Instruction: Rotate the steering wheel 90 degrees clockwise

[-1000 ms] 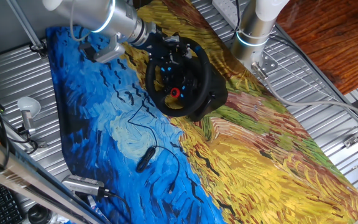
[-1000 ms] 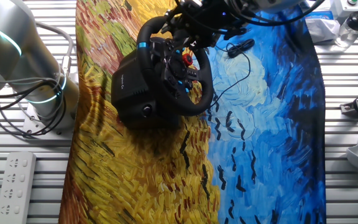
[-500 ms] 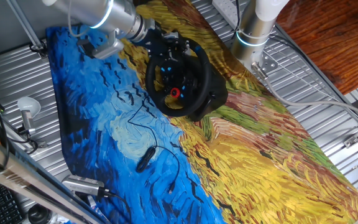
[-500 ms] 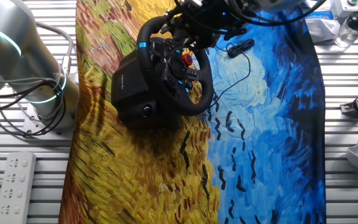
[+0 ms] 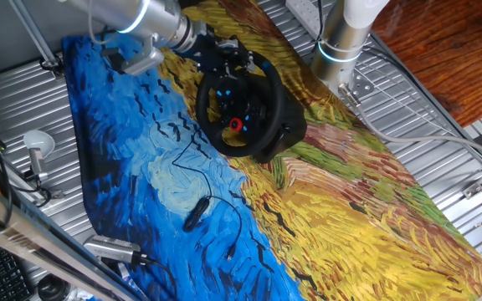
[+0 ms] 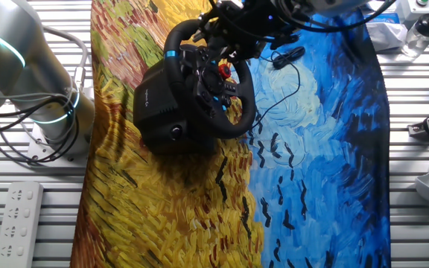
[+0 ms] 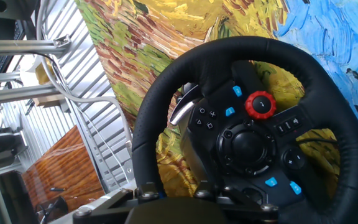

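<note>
Hand view looks down across the wheel (image 7: pixel 247 134), its thick black rim filling most of the picture, the red knob (image 7: pixel 260 104) at about 1 o'clock of the hub and small blue-lit buttons around the centre; the pincer's own body is only a dark edge along the bottom, right at the rim's lower arc, so I cannot tell whether its jaws are wide, narrow or closed on the rim. One fixed view shows the wheel (image 5: pixel 239 104) standing tilted on its black base in the upper middle of the surface (image 5: pixel 350 217), which is covered by a cloth painted blue and yellow, with the pincer (image 5: pixel 216 54) at the rim's 11 o'clock edge, touching or nearly so. A small black cabled device (image 5: pixel 194 214) lies on the blue part at 7 o'clock of the wheel, well apart. The other fixed view has the pincer (image 6: pixel 233 22) over the wheel's (image 6: pixel 213 78) top edge.
</note>
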Controlling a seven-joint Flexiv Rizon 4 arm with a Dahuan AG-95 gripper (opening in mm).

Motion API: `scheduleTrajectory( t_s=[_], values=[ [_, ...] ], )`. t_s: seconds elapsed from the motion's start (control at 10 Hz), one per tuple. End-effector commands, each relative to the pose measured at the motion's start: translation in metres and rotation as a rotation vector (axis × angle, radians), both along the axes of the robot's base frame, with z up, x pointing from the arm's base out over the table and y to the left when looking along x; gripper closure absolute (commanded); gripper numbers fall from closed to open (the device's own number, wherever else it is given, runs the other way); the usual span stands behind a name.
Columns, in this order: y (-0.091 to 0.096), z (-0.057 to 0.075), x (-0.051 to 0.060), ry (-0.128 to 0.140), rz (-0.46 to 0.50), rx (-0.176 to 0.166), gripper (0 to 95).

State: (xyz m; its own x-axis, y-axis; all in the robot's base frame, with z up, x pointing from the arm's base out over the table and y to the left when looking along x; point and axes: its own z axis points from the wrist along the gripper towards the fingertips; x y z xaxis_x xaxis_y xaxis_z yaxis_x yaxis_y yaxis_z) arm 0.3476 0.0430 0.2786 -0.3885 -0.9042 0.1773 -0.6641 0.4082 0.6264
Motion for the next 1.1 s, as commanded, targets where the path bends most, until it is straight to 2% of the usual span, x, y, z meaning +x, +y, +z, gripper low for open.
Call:
scheduleTrajectory(
  t_s=[0.1,0.2,0.3,0.4,0.5,0.6,0.7,0.9,1.1],
  values=[
    [-0.0006,-0.0004,-0.0002,-0.006,0.002,0.000,57.0],
    [-0.0006,-0.0004,-0.0002,-0.014,0.002,-0.002,57.0],
    [-0.0006,-0.0004,-0.0002,-0.044,0.003,-0.004,57.0],
    [-0.0006,-0.0004,-0.0002,-0.070,0.017,0.017,57.0],
    [-0.0006,-0.0004,-0.0002,-0.088,0.011,0.014,57.0],
    [-0.0006,-0.0004,-0.0002,-0.122,-0.002,0.004,57.0],
    [-0.0006,-0.0004,-0.0002,-0.142,-0.005,0.015,57.0],
    [-0.0006,-0.0004,-0.0002,-0.155,-0.029,0.008,57.0],
    [-0.0006,-0.0004,-0.0002,-0.156,-0.026,0.009,57.0]
  ],
)
